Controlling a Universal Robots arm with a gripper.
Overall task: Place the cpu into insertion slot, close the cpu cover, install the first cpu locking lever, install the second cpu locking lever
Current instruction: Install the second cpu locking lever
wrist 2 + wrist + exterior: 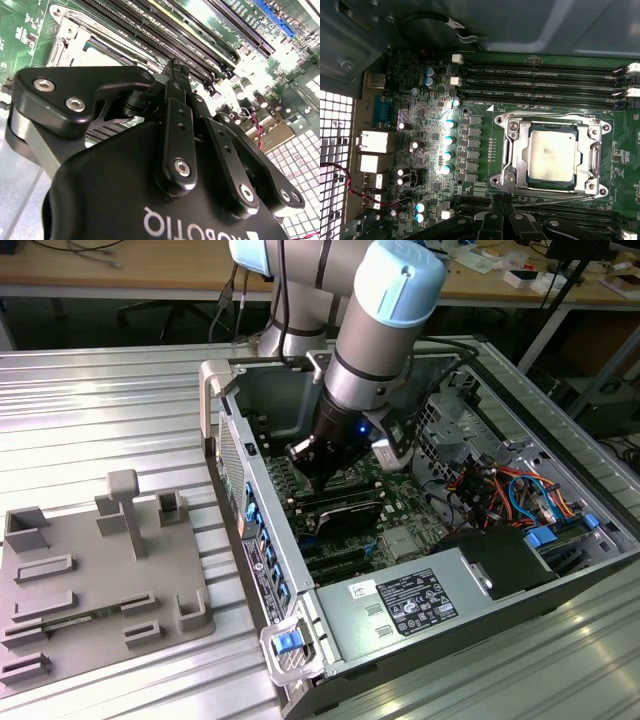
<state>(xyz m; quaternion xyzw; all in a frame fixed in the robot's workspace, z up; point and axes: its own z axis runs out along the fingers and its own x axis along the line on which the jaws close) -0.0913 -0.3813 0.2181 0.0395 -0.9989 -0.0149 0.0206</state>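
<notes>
Inside the open computer case (300, 570), the gripper (322, 478) hangs low over the motherboard (485, 150). Memory slots (540, 80) flank the cpu cover (552, 152) on two sides; its top looks unobstructed. Cables (500, 490) crowd the case's far edge, at the exterior view's right.

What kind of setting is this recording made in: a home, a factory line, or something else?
Most likely a robotics lab or workshop. An open computer case lies on a ribbed metal table, a grey fixture plate with holders sits beside it, and cluttered wooden workbenches stand behind the arm.
</notes>
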